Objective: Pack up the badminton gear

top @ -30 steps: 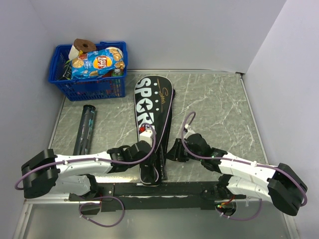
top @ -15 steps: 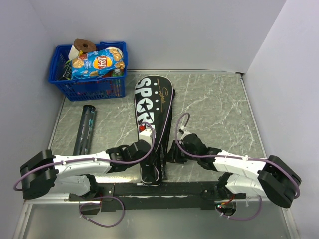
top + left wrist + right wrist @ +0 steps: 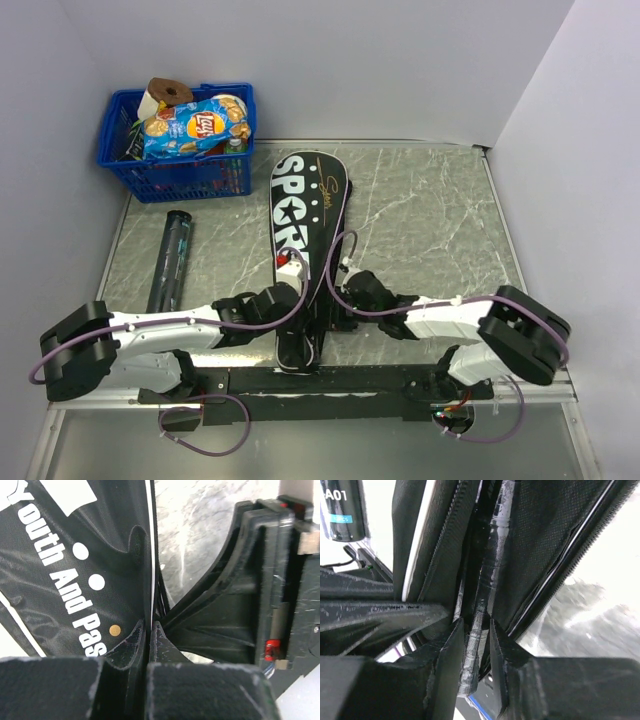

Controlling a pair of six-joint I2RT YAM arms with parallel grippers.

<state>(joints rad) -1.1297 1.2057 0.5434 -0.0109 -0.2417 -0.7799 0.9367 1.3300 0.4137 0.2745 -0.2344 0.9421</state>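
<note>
Racket cover, black and lettered "SPORT" in white, lies flat on the grey marbled table in the overhead view, its broad head pointing toward the far wall and its narrow end toward the arm bases. A dark tube lies on the table to the cover's left, apart from it, and a blue basket of snacks stands at the far left corner, near the cover's head. Both arms reach inward to the narrow end of the cover: the left gripper meets its right edge and the right gripper the same edge, the two very near each other. From the left wrist camera, the left fingers are pressed together with only a thin fold of the cover's white-piped edge pinched between them; white lettering and dots show on the black fabric at left, and the black body of the right gripper fills the right side, its tip touching the same seam. From the right wrist camera, the right fingers are closing around a black tape-wrapped racket handle that runs up into the cover's open mouth, with zipper teeth along the fabric on either side. Part of the tube's label shows at the upper left.
</note>
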